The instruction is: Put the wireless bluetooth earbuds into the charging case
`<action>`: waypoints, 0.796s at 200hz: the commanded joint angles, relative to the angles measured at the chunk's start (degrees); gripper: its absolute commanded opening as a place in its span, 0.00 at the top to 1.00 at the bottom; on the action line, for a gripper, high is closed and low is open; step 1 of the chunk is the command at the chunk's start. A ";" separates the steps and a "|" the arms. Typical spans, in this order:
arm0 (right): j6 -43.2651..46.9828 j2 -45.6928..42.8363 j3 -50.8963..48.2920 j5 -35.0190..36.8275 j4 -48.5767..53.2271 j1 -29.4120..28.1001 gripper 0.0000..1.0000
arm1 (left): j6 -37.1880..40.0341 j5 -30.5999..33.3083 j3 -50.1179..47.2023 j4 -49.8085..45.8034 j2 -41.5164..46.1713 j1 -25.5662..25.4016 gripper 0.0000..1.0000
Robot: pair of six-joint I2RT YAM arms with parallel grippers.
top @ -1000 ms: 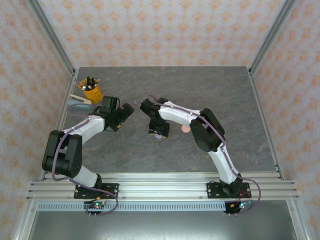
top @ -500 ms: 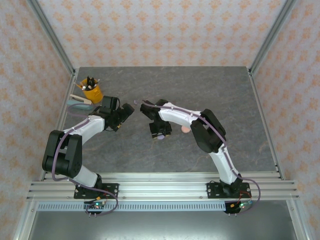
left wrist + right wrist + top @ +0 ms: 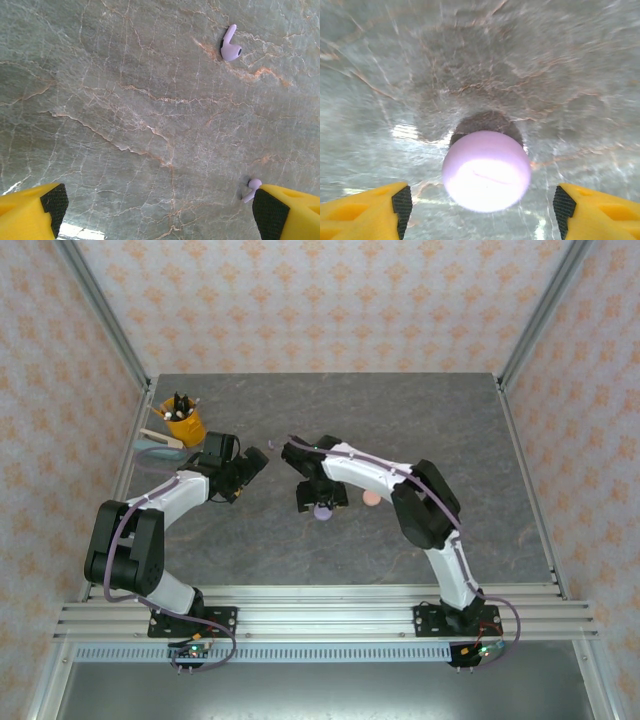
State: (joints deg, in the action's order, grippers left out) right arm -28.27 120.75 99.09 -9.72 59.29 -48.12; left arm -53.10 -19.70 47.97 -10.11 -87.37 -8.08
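Resting on the grey marbled table (image 3: pixel 545 75), the round lilac charging case (image 3: pixel 486 171) lies free between the right gripper (image 3: pixel 482 202), whose yellow fingers (image 3: pixel 365 207) have just sprung apart from a narrower stance, so the case looks released. Under the widely spread left gripper (image 3: pixel 157 205), one lilac earbud (image 3: pixel 230 44) and a second earbud (image 3: pixel 251 187) lie on the table, neither yet in a case.

Two lilac buds (image 3: pixel 230 46) (image 3: pixel 251 188) are in view. There are two round cases: one lilac case (image 3: pixel 486 170) and one pink case (image 3: pixel 371 497). One yellow cup (image 3: pixel 185 427) holds pens, too small to count.
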 commanded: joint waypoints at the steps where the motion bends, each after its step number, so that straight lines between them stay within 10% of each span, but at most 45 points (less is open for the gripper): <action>1: -8.19 -6.03 3.66 7.25 4.62 0.22 0.23 | 0.11 0.93 2.34 -2.64 1.43 0.54 0.02; 159: -19.21 0.18 0.05 0.21 1.58 0.16 0.19 | 1.11 -0.07 6.22 -5.20 -1.90 0.57 0.02</action>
State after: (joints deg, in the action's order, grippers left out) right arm -46.57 119.48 99.35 -9.30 60.49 -47.33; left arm -52.60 -19.53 52.90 -13.96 -88.27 -8.08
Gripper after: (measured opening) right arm 0.804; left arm 0.980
